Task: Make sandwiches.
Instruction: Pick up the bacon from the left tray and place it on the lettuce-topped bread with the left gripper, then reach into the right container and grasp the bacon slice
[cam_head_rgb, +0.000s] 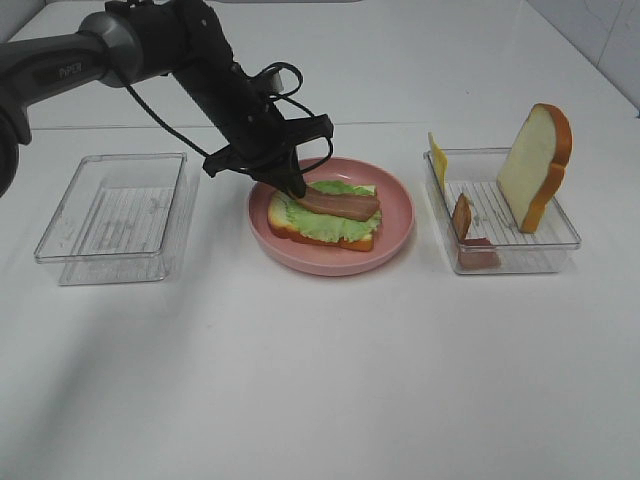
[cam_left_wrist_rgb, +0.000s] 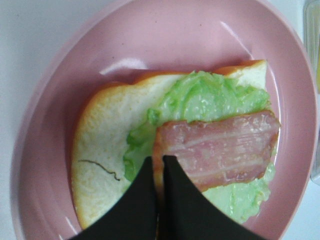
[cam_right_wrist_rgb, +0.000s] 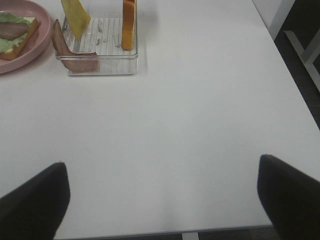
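We see a pale pink plate, glossy with white glints, on a plain white table. On the plate, a bread slice is creamy white with an orange-brown crust and one thin dark squiggle. Its lettuce is shiny light green, and the bacon strip is pinkish brown with paler lengthwise streaks. The left gripper over the plate is black. Right of the plate in the high view, a clear tray with a ribbed floor shows a white, orange-crusted upright slice, yellow cheese and a red-brown second bacon strip. Left of the plate, another clear tray has the same ribbing. The right gripper is black.
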